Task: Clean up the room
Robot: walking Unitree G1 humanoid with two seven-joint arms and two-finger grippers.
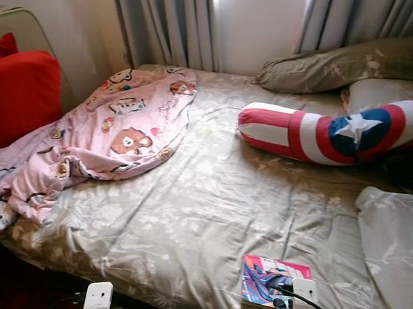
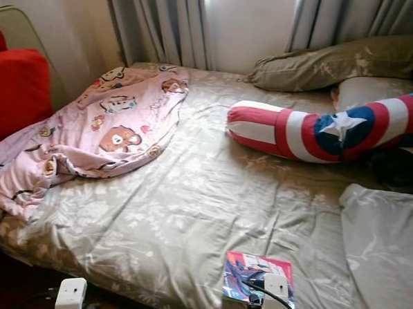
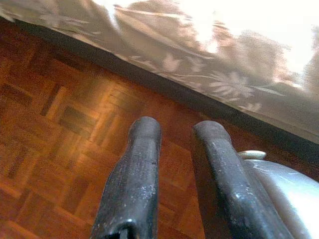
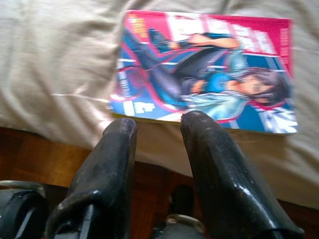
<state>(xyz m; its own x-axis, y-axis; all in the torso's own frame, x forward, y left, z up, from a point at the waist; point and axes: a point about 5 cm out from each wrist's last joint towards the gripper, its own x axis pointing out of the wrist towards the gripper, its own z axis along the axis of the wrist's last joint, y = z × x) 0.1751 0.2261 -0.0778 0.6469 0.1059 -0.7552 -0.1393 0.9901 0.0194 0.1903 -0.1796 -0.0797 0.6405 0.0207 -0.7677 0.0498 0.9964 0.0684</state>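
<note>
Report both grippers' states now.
Left gripper: open, holding nothing, over the wood floor.
Right gripper: open, empty, just short of the comic book.

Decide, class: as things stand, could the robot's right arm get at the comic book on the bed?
Probably yes. The right claw hangs open just short of the comic book, which lies flat at the bed's near edge with nothing between them.
</note>
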